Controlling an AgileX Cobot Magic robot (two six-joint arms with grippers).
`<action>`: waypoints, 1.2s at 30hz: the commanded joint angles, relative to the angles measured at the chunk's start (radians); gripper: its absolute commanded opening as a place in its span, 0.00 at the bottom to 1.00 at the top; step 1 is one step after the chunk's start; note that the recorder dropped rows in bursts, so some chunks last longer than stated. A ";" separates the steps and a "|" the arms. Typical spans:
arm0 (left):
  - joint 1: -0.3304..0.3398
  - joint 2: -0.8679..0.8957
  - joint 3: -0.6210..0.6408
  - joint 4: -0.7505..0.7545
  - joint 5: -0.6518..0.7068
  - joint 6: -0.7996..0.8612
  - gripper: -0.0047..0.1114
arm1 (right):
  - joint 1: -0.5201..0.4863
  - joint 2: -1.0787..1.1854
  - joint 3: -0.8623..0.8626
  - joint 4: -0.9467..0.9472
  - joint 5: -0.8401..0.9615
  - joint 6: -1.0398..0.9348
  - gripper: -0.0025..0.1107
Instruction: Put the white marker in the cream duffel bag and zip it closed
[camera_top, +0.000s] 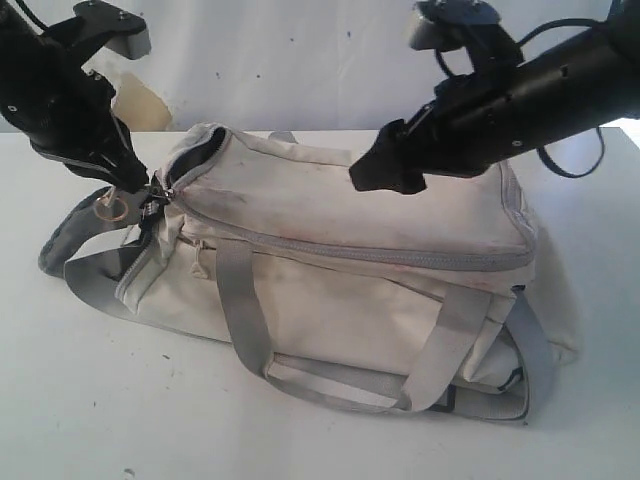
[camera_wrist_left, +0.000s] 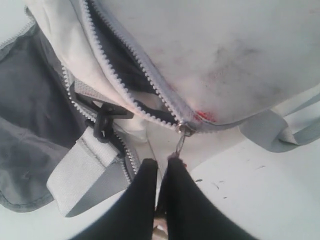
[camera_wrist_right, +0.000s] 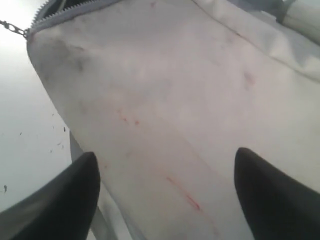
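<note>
White surface (camera_top: 100, 400) and a pale wall are seen behind the work. The left pincer (camera_wrist_left: 162, 162) is clamped shut on the zipper pull (camera_wrist_left: 179, 146), whose slider (camera_wrist_left: 186, 129) sits at a corner of the cream duffel bag (camera_top: 340, 250). Along the long front side the teeth are meshed, while around the end a gap stands open, showing dark lining (camera_wrist_left: 125, 75). The right pincer (camera_wrist_right: 165, 165) is spread wide just above the bag's top panel, gripping nothing. The white marker is seen in no view and is judged to be inside already. Zipping is judged to be the step in hand. Next, the slider must be drawn around the end curve with the fabric steadied.
</note>
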 joint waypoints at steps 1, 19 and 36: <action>0.005 -0.013 0.002 0.039 -0.003 -0.057 0.04 | 0.111 -0.002 -0.003 -0.003 -0.141 -0.031 0.55; 0.005 -0.013 0.002 -0.050 0.010 -0.340 0.04 | 0.397 0.146 -0.003 0.001 -0.487 -0.128 0.52; 0.005 -0.013 0.002 -0.058 -0.068 -0.751 0.04 | 0.483 0.216 -0.003 -0.003 -0.612 -0.202 0.52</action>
